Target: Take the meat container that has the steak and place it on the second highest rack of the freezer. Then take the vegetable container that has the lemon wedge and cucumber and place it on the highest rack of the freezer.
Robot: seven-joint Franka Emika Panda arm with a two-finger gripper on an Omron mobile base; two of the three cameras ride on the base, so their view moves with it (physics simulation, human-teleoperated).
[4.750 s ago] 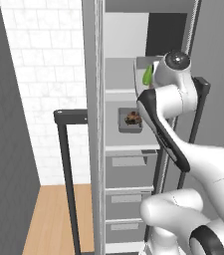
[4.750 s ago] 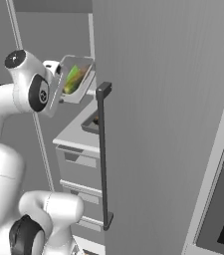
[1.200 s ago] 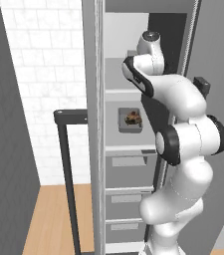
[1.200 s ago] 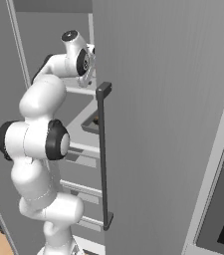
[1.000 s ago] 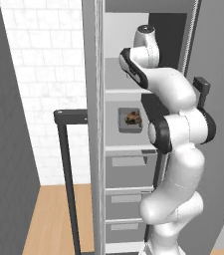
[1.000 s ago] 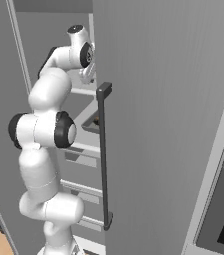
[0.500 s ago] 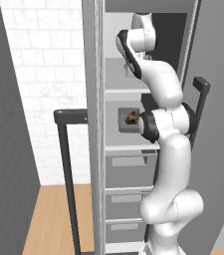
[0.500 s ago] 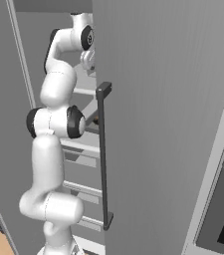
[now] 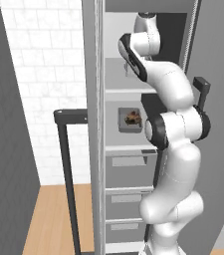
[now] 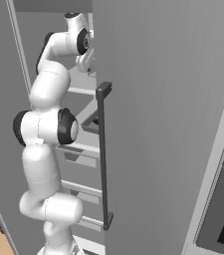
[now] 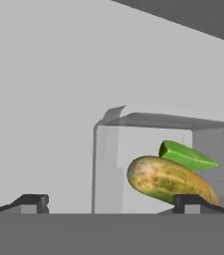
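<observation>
Since the earlier frame my arm had straightened and risen into the freezer [image 9: 148, 60], and the vegetable tray [image 11: 148, 154] had left my grasp; it sat on the highest rack [image 9: 116, 79], cucumber [image 11: 170, 180] inside. My gripper [image 11: 111, 203] stood wide apart, empty, just before the tray. The steak [image 9: 132, 118] tray lay one rack lower. Risk noted: a careless withdrawal could clip the tray and drag it off.

Vegetable container [image 11: 148, 164] cut off along the bottom of the hand view; near wall and part of the floor hidden. Cucumber [image 11: 168, 179] partly covered by one fingertip [image 11: 193, 203]. Steak [image 9: 132, 118] too small for detail. Freezer [image 9: 114, 149] interior largely hidden behind arm.
</observation>
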